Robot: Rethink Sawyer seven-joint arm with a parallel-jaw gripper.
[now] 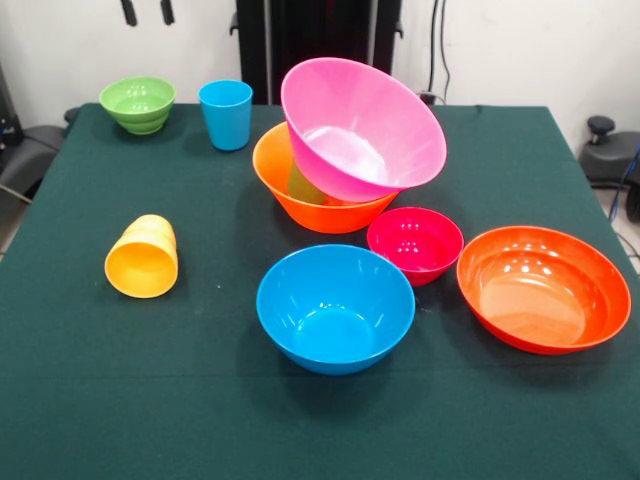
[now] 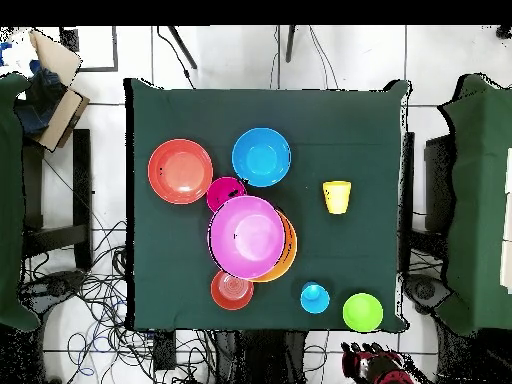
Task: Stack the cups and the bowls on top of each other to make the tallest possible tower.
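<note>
Bowls and cups lie spread over the green-clothed counter [image 1: 90, 400]. As the front view shows it, the big pink bowl [image 1: 362, 130] sits tilted inside the big orange bowl [image 1: 320, 195], its mouth facing the camera. Touching the orange bowl's near right side is the small magenta bowl [image 1: 415, 243]; right of that stands the wide red-orange bowl [image 1: 543, 288], and just in front of the orange bowl the medium blue bowl [image 1: 335, 306]. Left of it, well apart, the yellow-orange cup [image 1: 143, 258] lies on its side. Farther back stand the blue cup [image 1: 226, 114] and small green bowl [image 1: 138, 104]. Overhead, a small orange-red bowl [image 2: 231, 290] touches the orange bowl. The gripper [image 1: 147, 12] shows only two dark tips with a gap between, spread apart.
</note>
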